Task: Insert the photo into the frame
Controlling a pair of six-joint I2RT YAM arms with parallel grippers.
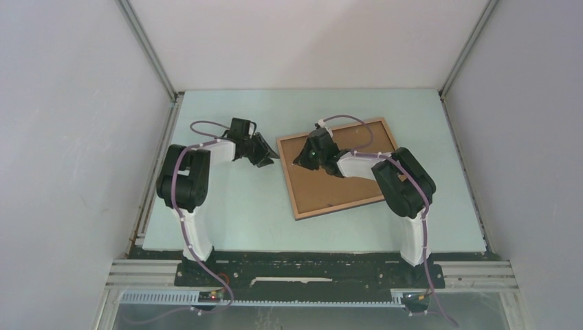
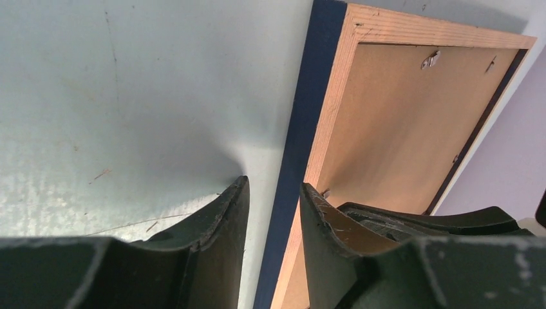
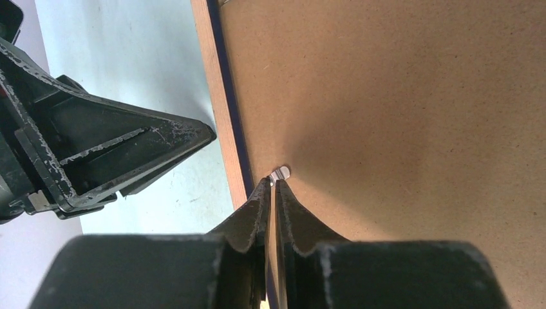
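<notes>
Three pale walls (image 1: 69, 103); frame (image 2: 336, 96) on green table (image 1: 234, 206).

A pale mint-green flat tabletop (image 1: 240, 213) is seen, scuffed and faintly scratched in the left wrist view. It is enclosed by plain white panel walls: a left wall (image 1: 69, 137), a far wall (image 1: 309, 41) and a right wall (image 1: 529, 137). Silver aluminium corner struts (image 1: 148, 48) are fitted where the walls meet, far left and far right. A black base plate (image 1: 309, 265) is laid along the near edge, with a grey slotted cable duct (image 1: 309, 300) nearer still. Light is even and diffuse; only soft shadows are cast.
</notes>
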